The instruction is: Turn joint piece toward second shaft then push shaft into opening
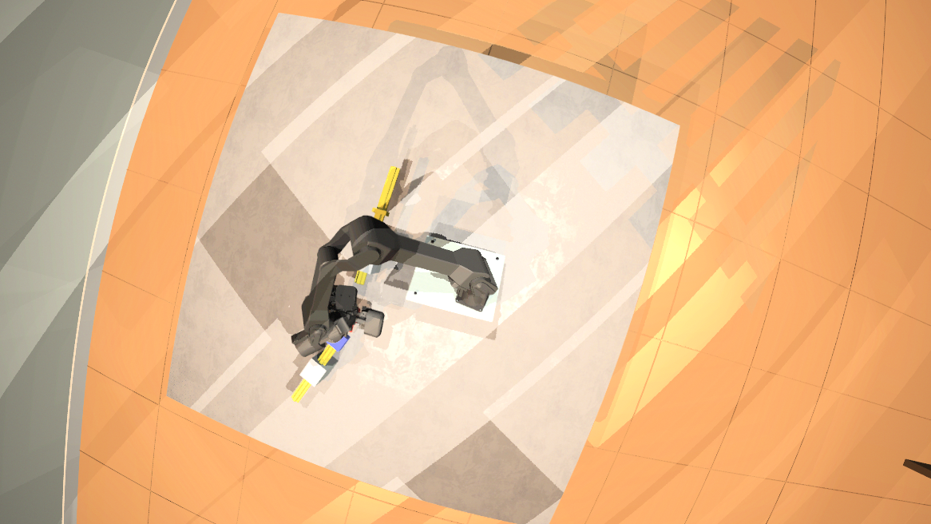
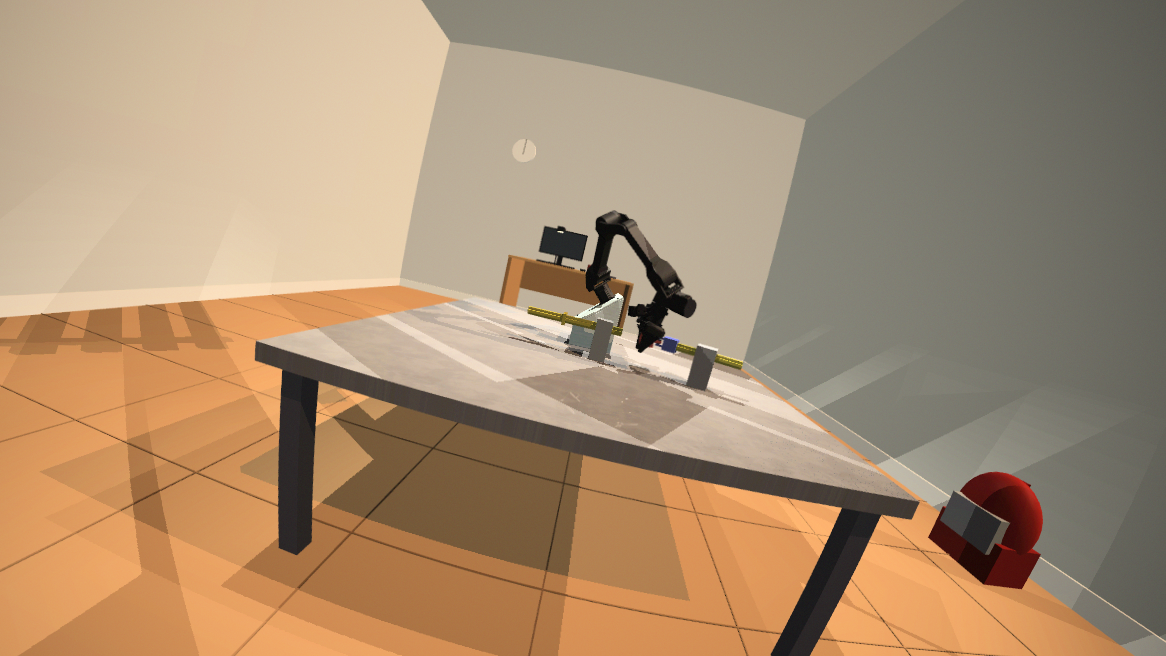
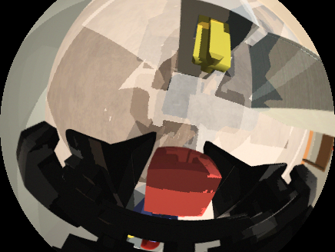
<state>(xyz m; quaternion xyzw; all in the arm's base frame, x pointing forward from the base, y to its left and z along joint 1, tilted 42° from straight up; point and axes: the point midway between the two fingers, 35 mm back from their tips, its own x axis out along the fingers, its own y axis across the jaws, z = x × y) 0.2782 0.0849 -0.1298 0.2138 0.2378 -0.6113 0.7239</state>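
My gripper [image 3: 180, 140] [image 1: 345, 327] [image 2: 648, 341] is open, its black fingers standing either side of the red joint piece [image 3: 179, 180], which lies between them with a blue part [image 1: 337, 343] [image 2: 669, 344] behind it. The joint sits on the end of the short yellow fixed shaft [image 1: 302, 390] held in a white block [image 1: 313, 372] [image 2: 701, 365]. The second yellow shaft [image 1: 391, 184] [image 2: 554, 316] runs through a grey block [image 2: 601, 339]. Its square end [image 3: 211, 48] faces the joint across a gap in the wrist view. My arm hides that block in the overhead view.
The arm's white base plate [image 1: 430, 297] lies right of the shafts. The table's left edge [image 1: 185, 306] is near the fixed shaft's block. Beyond the table stands a desk with a monitor [image 2: 562, 243], and beside the table a red object [image 2: 990, 522] on the floor.
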